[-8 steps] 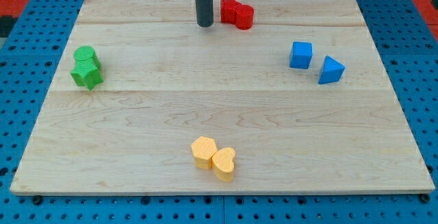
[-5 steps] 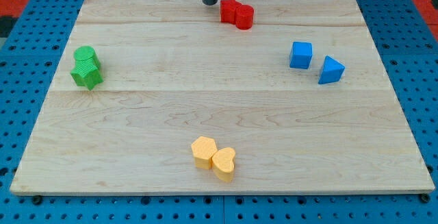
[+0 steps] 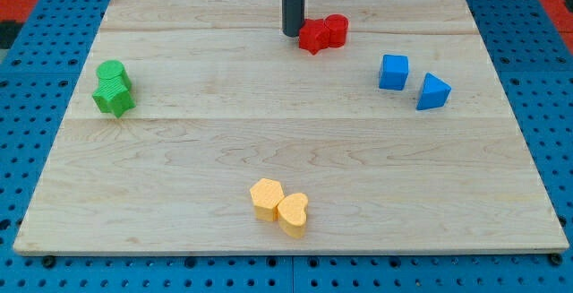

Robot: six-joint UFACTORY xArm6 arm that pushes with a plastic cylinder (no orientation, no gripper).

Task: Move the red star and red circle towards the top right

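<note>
The red star point(image 3: 313, 38) and the red circle point(image 3: 336, 30) lie touching near the top middle of the wooden board point(image 3: 286, 150), the circle to the star's upper right. My tip point(image 3: 292, 33) stands right against the star's left side. The dark rod runs straight up out of the view's top.
A blue cube point(image 3: 393, 72) and a blue triangle point(image 3: 432, 91) sit at the right. A green circle point(image 3: 112, 73) and a green star point(image 3: 114, 99) sit at the left. Two yellow blocks, a hexagon point(image 3: 267, 198) and a heart point(image 3: 293, 214), sit near the bottom middle.
My tip went up to the top edge, then came back down and right against the star. The red star and red circle have shifted right and turned, the circle now upper right of the star.
</note>
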